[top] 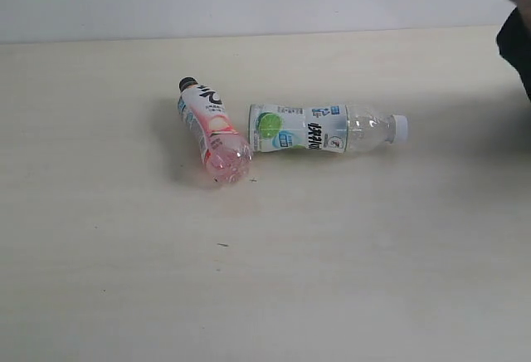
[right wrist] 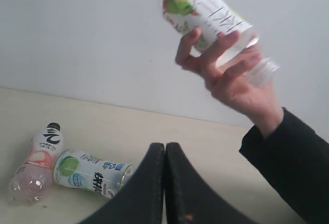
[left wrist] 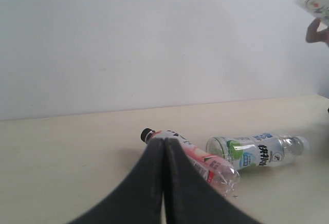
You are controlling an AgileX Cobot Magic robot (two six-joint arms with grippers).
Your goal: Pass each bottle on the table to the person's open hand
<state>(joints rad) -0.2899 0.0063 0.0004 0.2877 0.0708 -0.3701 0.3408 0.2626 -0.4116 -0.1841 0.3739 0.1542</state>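
Handover scene with 2 bottles lying on their sides near the middle of the table (top: 124, 279). The pink bottle (top: 211, 134) lies on the left, its black cap pointing toward the far edge. The lime-marked bottle (top: 311, 128) lies just beside it, white cap pointing right, so that base faces base. Whether the 2 bases touch cannot be settled at this resolution. A 3rd, fruit-marked bottle (right wrist: 205, 11) is off the table, held aloft in the person's hand (right wrist: 234, 88), whose fingers curl round it above a black sleeve (right wrist: 293, 157). The hand is therefore occupied, not open. The left gripper (left wrist: 164, 144) and the right gripper (right wrist: 165, 149) are absent from the exterior view; each wrist view shows its jaws pressed together with nothing between them. 3 hazards for the next pick can be judged from this layout:
- Each bottle is a smooth cylinder on its side and may roll if one finger meets it before the other.
- With the bottles so close, jaws lowered round one could nudge its neighbour away.
- A bottle presented while the hand is full would find no palm to receive it and could drop.
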